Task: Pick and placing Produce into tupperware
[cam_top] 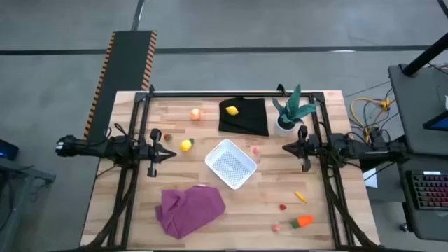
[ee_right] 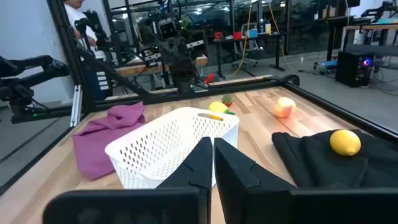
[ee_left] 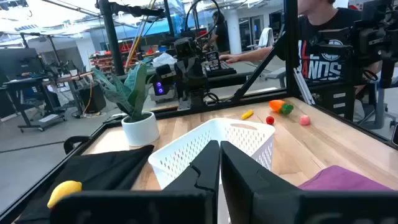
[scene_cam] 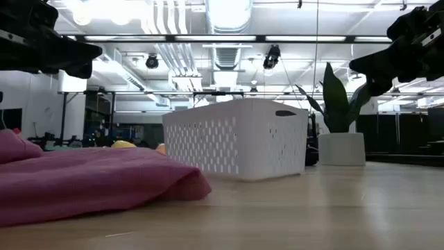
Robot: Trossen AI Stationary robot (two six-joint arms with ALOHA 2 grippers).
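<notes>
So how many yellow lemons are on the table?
1: one lemon on the black cloth. Others may be hidden.

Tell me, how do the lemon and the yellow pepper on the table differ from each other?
The lemon on the black cloth rests on dark fabric near the potted plant; the yellow pepper on bare wood lies straight on the tabletop, beside the left gripper. The first sits toward the table's far edge, the second nearer the white tupperware. Both are small, yellow, and still outside the tupperware.
</notes>
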